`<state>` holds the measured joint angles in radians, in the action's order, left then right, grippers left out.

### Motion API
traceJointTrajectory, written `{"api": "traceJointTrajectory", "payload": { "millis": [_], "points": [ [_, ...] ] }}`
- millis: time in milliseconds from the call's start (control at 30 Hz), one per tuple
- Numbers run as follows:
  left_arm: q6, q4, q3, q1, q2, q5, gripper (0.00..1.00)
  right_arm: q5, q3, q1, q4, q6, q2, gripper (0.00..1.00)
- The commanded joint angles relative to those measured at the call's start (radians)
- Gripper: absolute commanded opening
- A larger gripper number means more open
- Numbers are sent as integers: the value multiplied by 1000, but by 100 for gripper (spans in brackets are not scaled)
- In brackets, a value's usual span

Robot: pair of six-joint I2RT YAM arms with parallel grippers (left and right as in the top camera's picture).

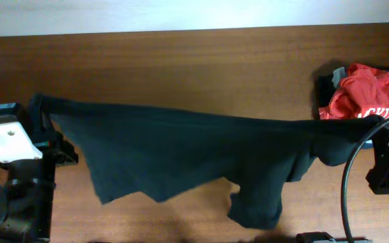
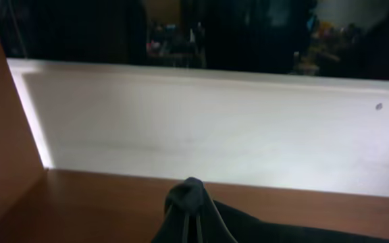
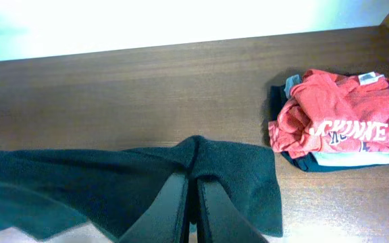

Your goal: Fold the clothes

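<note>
Nearest its own camera, the right gripper [image 3: 193,196] was clenched, its two fingers pressed together with a ridge of the black T-shirt [image 1: 181,148] pinched between them. The left gripper [image 2: 192,217] was likewise clamped on a bunched corner of the same cloth, which wrapped over its tips so that little of the fingers showed.

From overhead, the shirt was stretched between the two arms. Its long axis ran from 9 o'clock, at the left gripper, to 3 o'clock, at the right. The taut upper edge faced 12 o'clock, and the loose body spread toward 6 o'clock over the table [image 1: 201,61], with one lobe drooping lowest at about 5 o'clock. Each arm held its own end, so neither was the nearer. Any lay-down or fold looked to depend on both moving together across that 9-to-3 line. No label or print showed on the black cloth in these views.

Farther off, at about 2 o'clock from the right gripper, a crumpled red shirt [image 3: 350,115] lay on top of folded garments [image 3: 329,160], well apart from the black shirt's end. Its white lettering read "CKINNEY", with the start hidden in a fold. A small white tag [image 3: 367,78] at its upper edge was too small to read.
</note>
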<state>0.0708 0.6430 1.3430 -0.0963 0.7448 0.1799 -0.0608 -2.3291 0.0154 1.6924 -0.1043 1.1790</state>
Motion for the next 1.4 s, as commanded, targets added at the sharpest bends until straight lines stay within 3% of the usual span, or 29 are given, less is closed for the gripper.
{"api": "traceJointTrajectory", "payload": {
  "millis": [0, 300, 767, 1367],
  "points": [
    [51, 38, 10, 5, 5, 76, 1, 54, -14, -10, 6, 4, 16, 6],
    [98, 151, 10, 5, 167, 207, 1, 54, 62, -10, 6, 4, 141, 5],
    [127, 138, 10, 11, 504, 263, 1, 73, 108, -10, -21, 4, 386, 4],
    [127, -158, 10, 50, 859, 262, 1, 64, 108, -9, -322, 4, 798, 4]
  ]
}}
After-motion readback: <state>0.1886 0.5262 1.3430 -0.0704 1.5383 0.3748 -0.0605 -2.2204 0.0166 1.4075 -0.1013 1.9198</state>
